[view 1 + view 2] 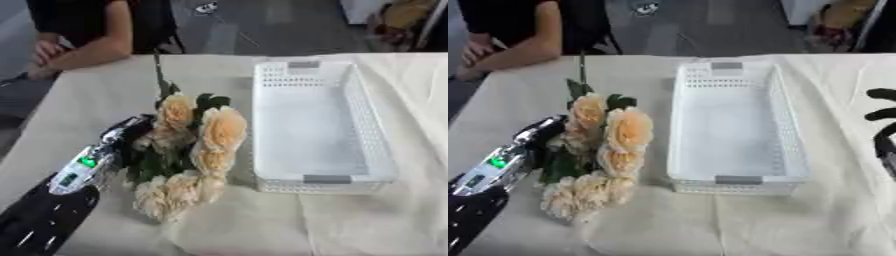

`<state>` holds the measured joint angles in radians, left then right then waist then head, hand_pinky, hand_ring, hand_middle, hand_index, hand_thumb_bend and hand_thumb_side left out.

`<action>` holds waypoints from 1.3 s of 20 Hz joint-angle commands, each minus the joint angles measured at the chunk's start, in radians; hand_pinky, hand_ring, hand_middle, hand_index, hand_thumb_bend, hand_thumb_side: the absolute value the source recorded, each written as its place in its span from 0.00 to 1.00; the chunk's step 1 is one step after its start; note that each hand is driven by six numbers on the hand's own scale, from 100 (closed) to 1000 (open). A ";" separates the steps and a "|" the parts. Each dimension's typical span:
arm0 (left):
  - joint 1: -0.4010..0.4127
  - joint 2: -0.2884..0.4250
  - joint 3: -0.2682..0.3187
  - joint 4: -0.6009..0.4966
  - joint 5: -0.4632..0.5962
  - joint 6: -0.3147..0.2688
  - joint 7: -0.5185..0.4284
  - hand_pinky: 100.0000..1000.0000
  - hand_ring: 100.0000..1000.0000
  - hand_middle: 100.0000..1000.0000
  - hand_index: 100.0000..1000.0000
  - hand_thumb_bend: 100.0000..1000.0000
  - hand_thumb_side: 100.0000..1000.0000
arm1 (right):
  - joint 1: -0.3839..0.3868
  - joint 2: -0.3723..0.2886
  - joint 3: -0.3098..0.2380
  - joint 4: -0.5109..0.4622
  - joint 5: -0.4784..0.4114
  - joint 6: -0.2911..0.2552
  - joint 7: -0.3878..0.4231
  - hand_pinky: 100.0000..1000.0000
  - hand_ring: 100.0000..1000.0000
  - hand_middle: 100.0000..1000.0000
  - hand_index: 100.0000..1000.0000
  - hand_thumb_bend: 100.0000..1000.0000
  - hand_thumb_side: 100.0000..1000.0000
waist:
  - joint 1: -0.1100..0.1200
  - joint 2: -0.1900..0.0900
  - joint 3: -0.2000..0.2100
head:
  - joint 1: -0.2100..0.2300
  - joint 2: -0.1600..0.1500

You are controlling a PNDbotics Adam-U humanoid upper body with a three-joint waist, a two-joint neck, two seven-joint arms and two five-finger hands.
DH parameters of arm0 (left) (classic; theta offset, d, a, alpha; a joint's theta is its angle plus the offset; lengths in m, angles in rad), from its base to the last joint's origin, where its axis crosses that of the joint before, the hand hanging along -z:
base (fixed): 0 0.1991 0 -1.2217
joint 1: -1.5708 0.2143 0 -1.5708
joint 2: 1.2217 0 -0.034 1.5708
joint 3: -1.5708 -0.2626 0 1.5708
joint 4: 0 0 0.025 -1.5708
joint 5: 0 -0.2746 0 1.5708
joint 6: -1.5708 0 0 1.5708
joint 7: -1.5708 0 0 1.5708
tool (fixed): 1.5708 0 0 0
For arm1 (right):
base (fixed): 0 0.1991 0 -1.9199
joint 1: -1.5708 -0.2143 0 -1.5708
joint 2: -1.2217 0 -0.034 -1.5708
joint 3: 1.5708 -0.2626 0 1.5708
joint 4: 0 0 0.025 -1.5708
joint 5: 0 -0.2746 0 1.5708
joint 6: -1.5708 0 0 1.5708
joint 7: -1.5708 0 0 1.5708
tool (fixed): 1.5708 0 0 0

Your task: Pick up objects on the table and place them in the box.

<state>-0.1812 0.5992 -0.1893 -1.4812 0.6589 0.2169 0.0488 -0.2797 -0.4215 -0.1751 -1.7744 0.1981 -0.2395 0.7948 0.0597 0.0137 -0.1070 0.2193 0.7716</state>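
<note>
Left of the basket, on the cloth-covered table, lies a bunch of flowers: peach and cream blooms packed at the near end, dark leaves behind them, and a thin green stem running away toward the far edge. Its long axis runs near to far, roughly parallel to the long sides of the white basket, which stands just beside it on the right and holds nothing that can be seen.

At the bunch's left flank sits the left hand, its dark fingers pushed in among the leaves and lower blooms. They curl in around the foliage and have closed on it, though blossoms cover the fingertips.

Only the spread dark fingers of the right hand show, at the right edge of the right eye view, beyond the basket and well apart from the flowers.

With the left hand far nearer, the move ahead looks like a lift and a short carry rightward over the basket's near wall, keeping the bunch aligned with the basket's length.
</note>
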 commanded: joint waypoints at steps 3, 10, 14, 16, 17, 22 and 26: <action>-0.077 0.070 0.025 -0.066 -0.007 0.011 0.012 0.00 0.00 0.13 0.25 0.00 0.37 | -0.012 -0.016 -0.006 -0.016 0.004 -0.001 -0.001 0.60 0.79 0.95 1.00 0.00 0.22 | -0.002 -0.011 0.001 | -0.005 -0.002; -0.205 0.247 0.026 -0.149 -0.042 0.112 -0.025 0.00 0.00 0.13 0.25 0.00 0.28 | -0.009 -0.023 -0.004 -0.012 0.008 0.001 0.004 0.60 0.79 0.95 1.00 0.00 0.22 | 0.009 -0.019 -0.001 | -0.004 -0.002; -0.301 0.325 0.005 -0.170 -0.056 0.182 -0.071 0.00 0.00 0.13 0.26 0.00 0.25 | -0.008 -0.026 -0.002 -0.011 0.008 0.001 0.008 0.60 0.79 0.95 1.00 0.00 0.22 | 0.015 -0.025 -0.003 | -0.001 -0.002; -0.356 0.335 -0.012 -0.161 -0.069 0.214 -0.097 0.00 0.00 0.13 0.26 0.00 0.25 | -0.006 -0.027 0.000 -0.010 0.008 0.001 0.010 0.60 0.79 0.95 1.00 0.00 0.22 | 0.016 -0.028 -0.004 | 0.003 -0.002; -0.388 0.331 -0.023 -0.149 -0.077 0.229 -0.107 0.00 0.00 0.13 0.26 0.00 0.25 | -0.006 -0.028 0.001 -0.009 0.008 0.001 0.012 0.60 0.79 0.95 1.00 0.00 0.22 | 0.017 -0.030 -0.004 | 0.006 -0.002; -0.541 0.254 -0.057 -0.043 -0.116 0.259 -0.127 0.00 0.00 0.13 0.25 0.00 0.25 | -0.005 -0.027 0.003 -0.008 0.007 0.001 0.015 0.60 0.79 0.95 1.00 0.00 0.22 | 0.018 -0.034 -0.006 | 0.014 -0.002; -0.642 0.156 -0.076 0.065 -0.153 0.251 -0.135 0.00 0.00 0.13 0.25 0.00 0.27 | -0.005 -0.023 0.004 -0.007 0.007 0.001 0.017 0.60 0.79 0.95 1.00 0.00 0.22 | 0.017 -0.034 -0.007 | 0.018 -0.002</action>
<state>-0.7957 0.7607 -0.2690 -1.4383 0.5200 0.4700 -0.0842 -0.2780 -0.4228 -0.1689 -1.7684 0.2057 -0.2376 0.8106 0.0792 -0.0069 -0.1136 0.2294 0.7716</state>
